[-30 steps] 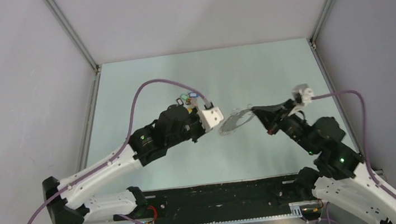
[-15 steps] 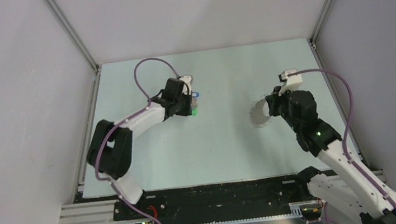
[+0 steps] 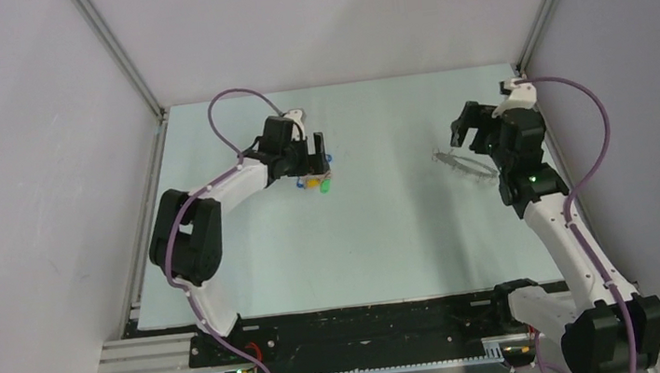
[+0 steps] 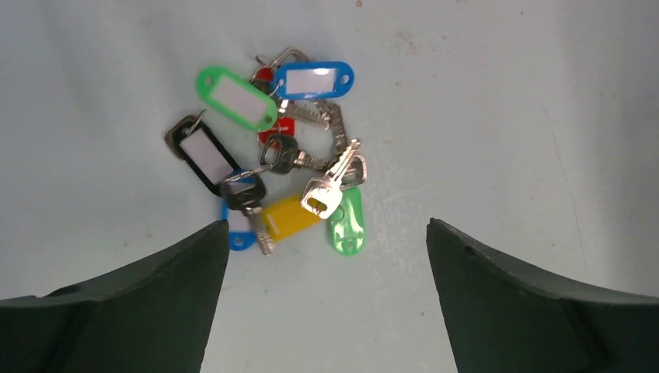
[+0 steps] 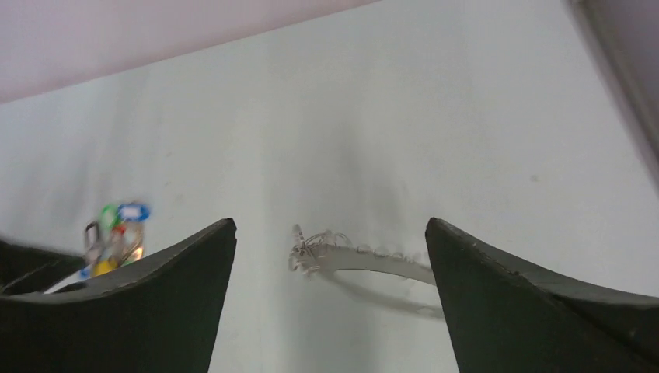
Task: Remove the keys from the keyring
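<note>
The keys [image 4: 272, 155] lie in a loose cluster on the pale table: blue [image 4: 314, 79], green [image 4: 235, 97], black, yellow and red tags mixed with metal keys. My left gripper [image 4: 325, 225] hovers just short of them, open, with nothing between its fingers; from above it stands over the keys [image 3: 317, 186]. The keyring [image 5: 365, 263], a pale loop fringed with small rings, shows blurred between and beyond the open fingers of my right gripper [image 5: 330, 223], untouched by them. From above, the keyring [image 3: 466, 163] sits at the right, just below the right gripper [image 3: 474, 128].
Grey walls with metal corner posts [image 3: 119, 56] enclose the table [image 3: 388, 236] at the back and sides. The right wall edge [image 3: 561, 169] runs close to the right arm. A purple cable [image 3: 233, 113] loops over the left arm.
Both grippers have gone from shut to open. The left arm swung to the back left and let the keys go; the right arm carried the keyring to the back right and let it go.
</note>
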